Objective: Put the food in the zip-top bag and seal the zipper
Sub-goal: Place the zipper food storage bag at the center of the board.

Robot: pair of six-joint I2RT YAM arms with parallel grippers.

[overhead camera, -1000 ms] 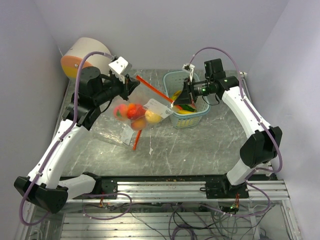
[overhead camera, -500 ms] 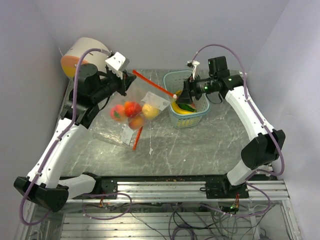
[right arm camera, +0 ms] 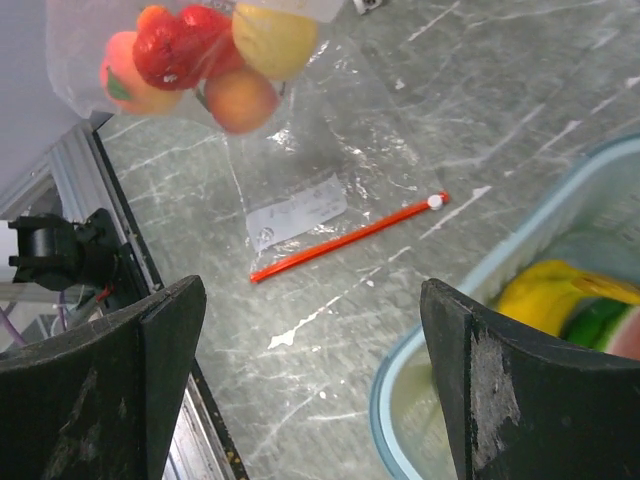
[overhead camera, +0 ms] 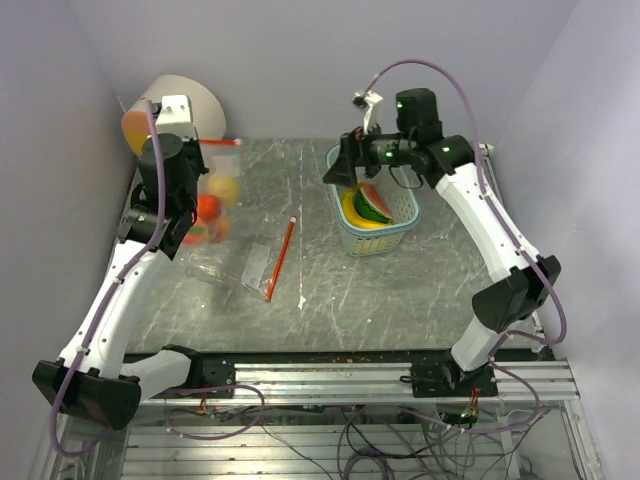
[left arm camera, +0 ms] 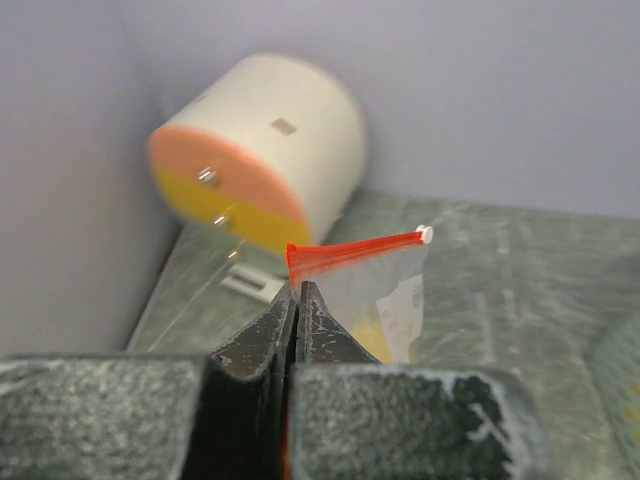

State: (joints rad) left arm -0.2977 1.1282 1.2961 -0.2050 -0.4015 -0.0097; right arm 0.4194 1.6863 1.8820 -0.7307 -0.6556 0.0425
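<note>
- The left gripper [left arm camera: 297,292] has its fingers pressed together on one end of the red zipper strip [left arm camera: 355,248]. The zip-top bag [overhead camera: 205,205] hangs from it over the table's far-left corner, in front of the cream cylinder [left arm camera: 262,140].
- In the bag are a peach [right arm camera: 240,100], a red piece [right arm camera: 180,45] and a yellow fruit [right arm camera: 272,35]. The banana [overhead camera: 352,207] and watermelon slice [overhead camera: 375,203] lie in the blue basket [overhead camera: 385,240] toward the far-right corner.
- The right gripper [right arm camera: 310,300] hovers by the basket's far-left rim, fingers wide apart, holding nothing.
- Risk: with only one corner pinched, the mouth may sag or tilt and spill fruit, or the strip may slip free under the load.
- Risk: the bag hangs well apart from the basket, so carried fruit may miss the opening.
- A second flat bag [right arm camera: 300,195] lies on the table [overhead camera: 400,290] and could be mistaken for the target.
</note>
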